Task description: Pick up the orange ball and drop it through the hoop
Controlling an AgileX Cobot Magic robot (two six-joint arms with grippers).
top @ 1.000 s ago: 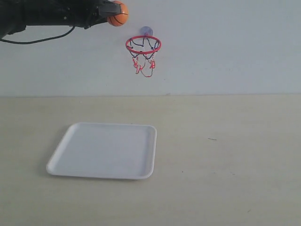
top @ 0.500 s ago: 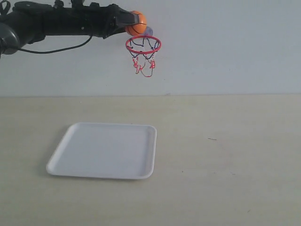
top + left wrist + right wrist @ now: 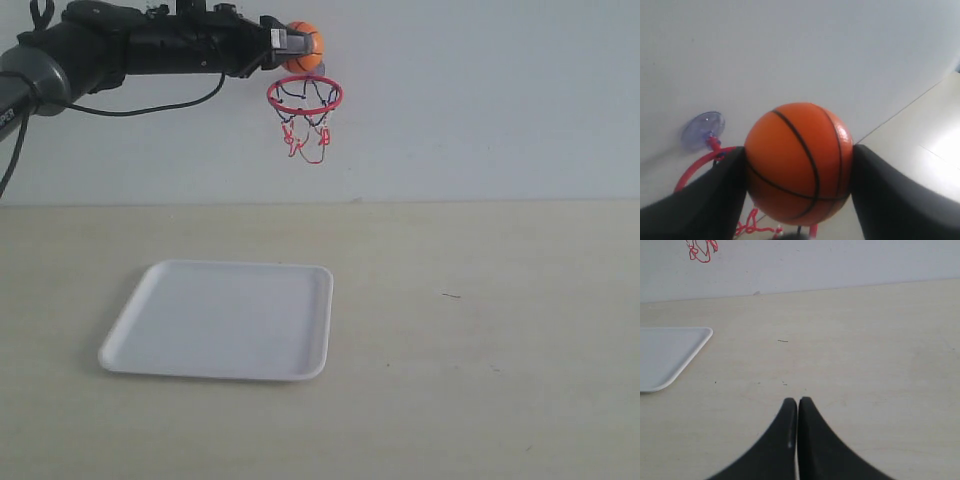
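One orange ball [image 3: 303,47] sat pinched across its middle in left gripper [image 3: 799,152], 12 o'clock of hoop [image 3: 304,95].
Judged light, smooth, slip-prone; right gripper [image 3: 797,407] closed on nothing.

Lab-like test bench — pale tabletop [image 3: 500,350], blank wall [image 3: 480,100]

Your exterior cam high out front, facing the wall [image 3: 480,100] across the table [image 3: 480,350], left wrist cam up close at the hoop [image 3: 702,130] (also in exterior), right wrist cam low over the table, tray [image 3: 670,352] shared with exterior.
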